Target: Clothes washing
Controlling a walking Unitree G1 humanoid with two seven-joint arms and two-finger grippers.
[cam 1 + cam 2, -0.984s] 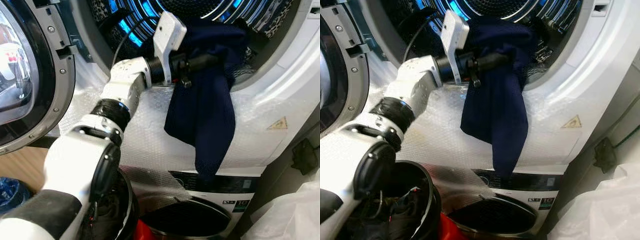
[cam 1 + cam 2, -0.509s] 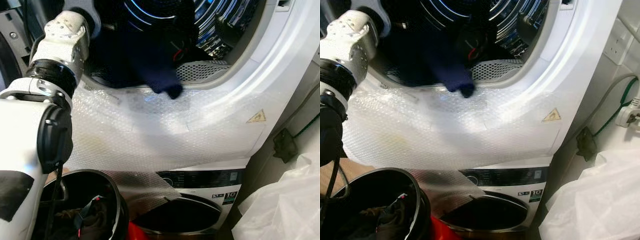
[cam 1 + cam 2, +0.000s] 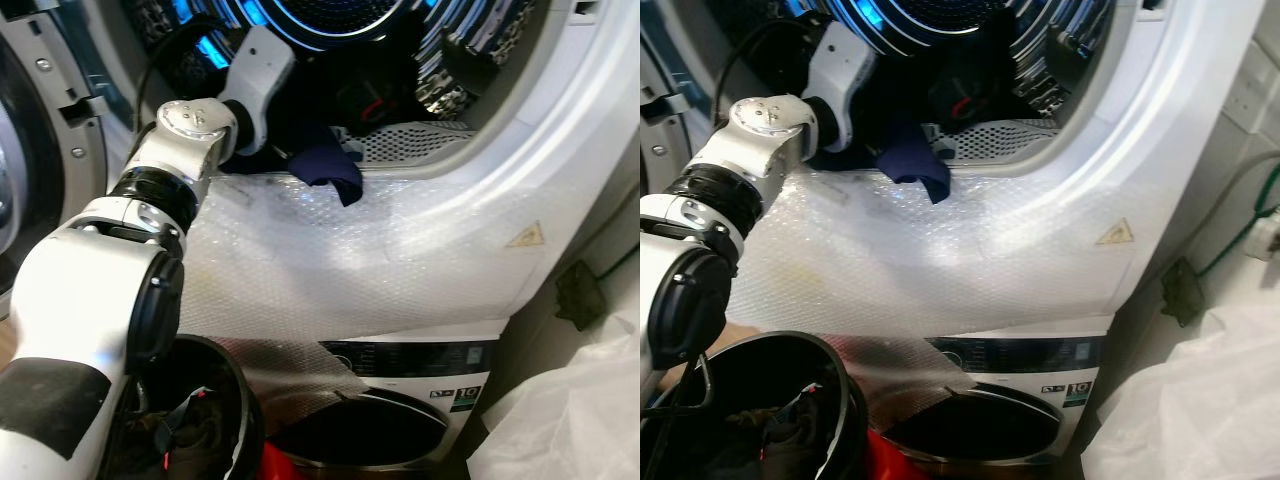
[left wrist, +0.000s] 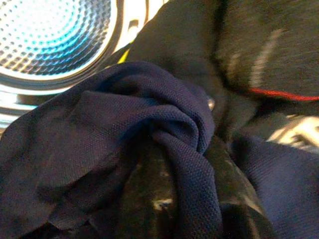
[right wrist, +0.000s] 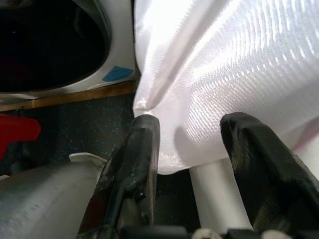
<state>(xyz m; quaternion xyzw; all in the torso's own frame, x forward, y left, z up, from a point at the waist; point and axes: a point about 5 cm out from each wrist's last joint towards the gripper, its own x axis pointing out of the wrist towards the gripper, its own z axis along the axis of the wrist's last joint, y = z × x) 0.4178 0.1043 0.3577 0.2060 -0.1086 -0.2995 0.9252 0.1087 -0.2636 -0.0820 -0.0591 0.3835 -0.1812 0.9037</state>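
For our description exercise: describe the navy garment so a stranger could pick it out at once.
Find the open drum of the upper machine, lit blue inside. At its lower lip lies the navy garment, one corner spilling onto the bubble wrap. Unlike the black, red-trimmed clothing behind it, it is plain dark blue.

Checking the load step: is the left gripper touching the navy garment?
Touching. In the left wrist view the navy garment is bunched directly over the left gripper, wrapped around its fingers.

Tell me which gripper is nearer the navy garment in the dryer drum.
Left. The left gripper is wrapped in the navy garment at the drum mouth; the right gripper hangs low beside white fabric.
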